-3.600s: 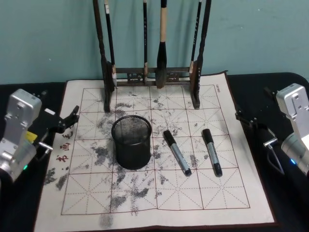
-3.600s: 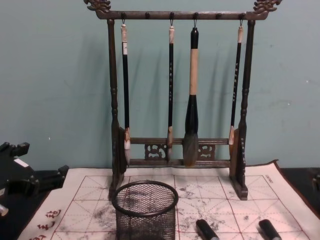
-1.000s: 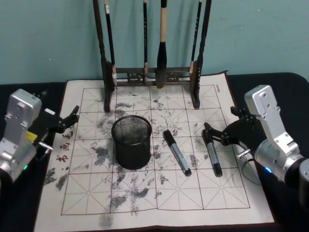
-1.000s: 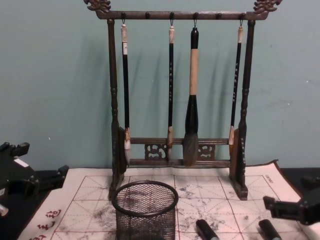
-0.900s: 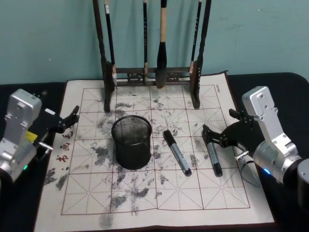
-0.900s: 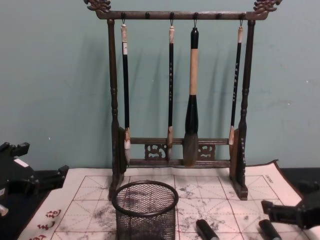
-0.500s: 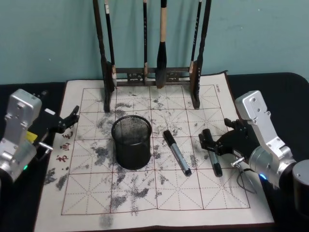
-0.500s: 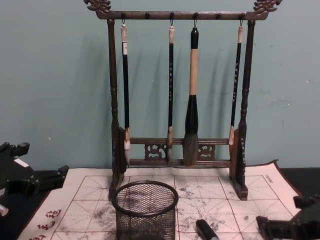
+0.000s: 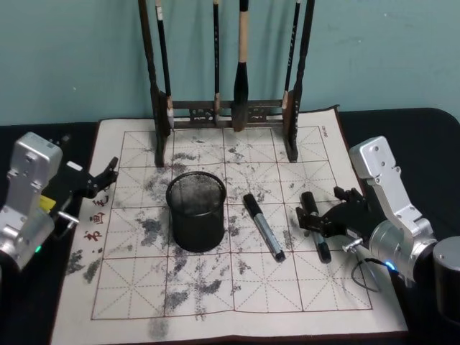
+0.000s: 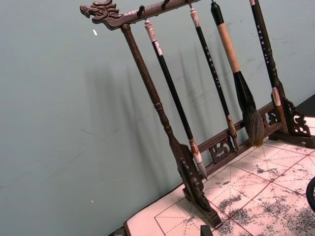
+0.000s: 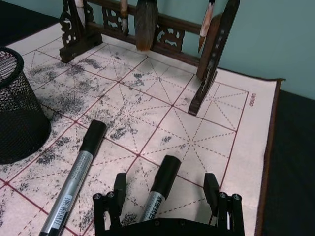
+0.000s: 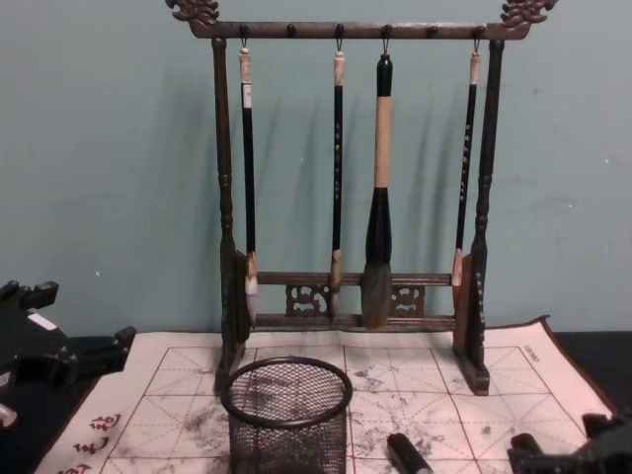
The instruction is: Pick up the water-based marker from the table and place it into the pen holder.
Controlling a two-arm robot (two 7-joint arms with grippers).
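On your dark worktop [image 9: 402,136] lies a cream grid-lined mat [image 9: 215,302]. On it, the round black wire-mesh pen holder [image 9: 195,210] stands left. The left grey marker [image 9: 263,226] and the right grey marker [image 9: 310,201] lie side by side to its right. The tall dark wooden brush rack [image 9: 226,113] stands behind.

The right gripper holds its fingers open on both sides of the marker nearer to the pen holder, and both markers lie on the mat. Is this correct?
No. In the right wrist view the right gripper has its open fingers around the farther marker, not the nearer marker beside the pen holder. Both lie on the mat. The left gripper is parked at the mat's left.
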